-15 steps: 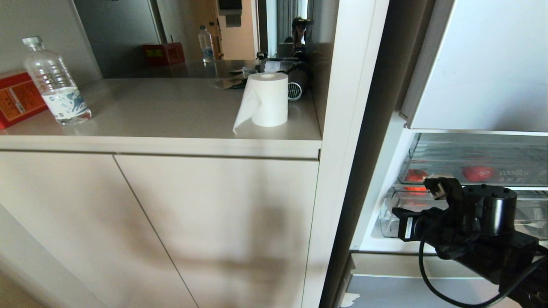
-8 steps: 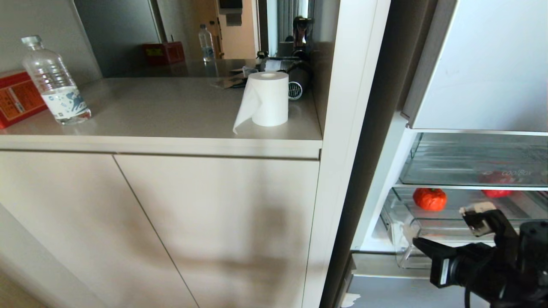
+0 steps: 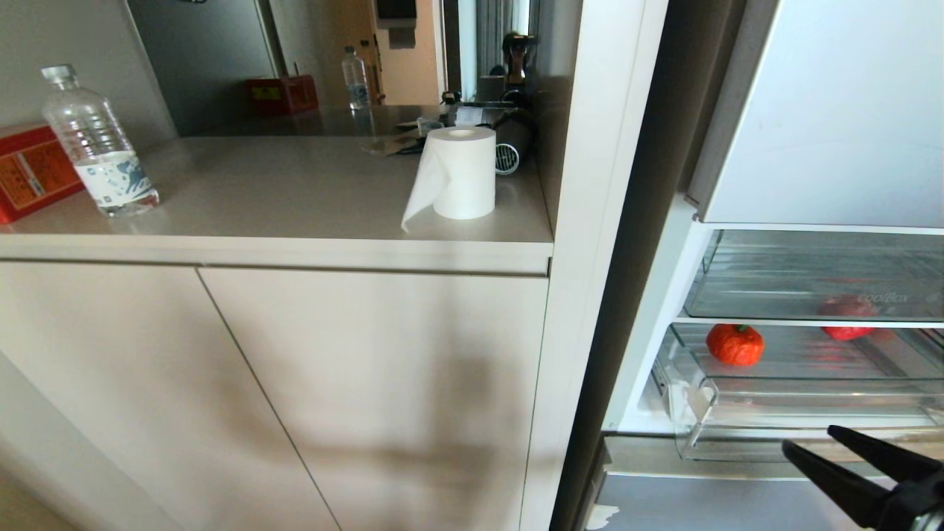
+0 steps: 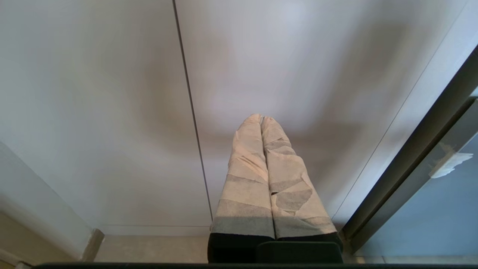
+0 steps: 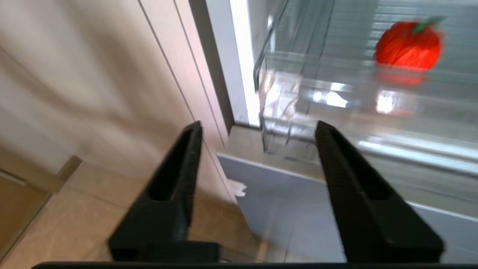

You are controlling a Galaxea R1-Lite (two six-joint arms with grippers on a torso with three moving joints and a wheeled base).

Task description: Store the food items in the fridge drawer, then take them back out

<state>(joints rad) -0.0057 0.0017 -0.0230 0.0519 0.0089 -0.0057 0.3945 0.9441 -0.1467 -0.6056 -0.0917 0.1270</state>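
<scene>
Head view: my right tool [image 3: 837, 442] sits low at the right, just in front of the fridge drawer [image 3: 804, 442], fingers spread in a V with nothing between them.
Right wrist view: both black fingers [image 5: 175, 175] well apart and bare, pointing at the drawer's taped front corner [image 5: 278, 93]; no fruit in my grip.
Left tool: my left tool [image 4: 261, 119] hangs by the cabinet door [image 4: 112, 93], taped fingers pressed together, holding nothing.
Fuzzy red fruit: the fuzzy red fruit [image 3: 734, 344] with its green stem rests on the ribbed drawer floor, toward the left end.
Second red fruit: the second red fruit [image 3: 848, 332] lies further right in the drawer, seen partly through the clear bin [image 3: 811, 273] above.
Drawer: pulled out, standing open.
Progress: both pieces lie inside, so storing looks done to me; whether the drawer gets shut in between, I can't judge. Taking them out is all still ahead, since neither piece is out on the worktop [image 3: 295, 192].
Hard to see: the second fruit is blurred behind plastic; the drawer's right end runs out of view; my right arm is mostly cut off.
</scene>
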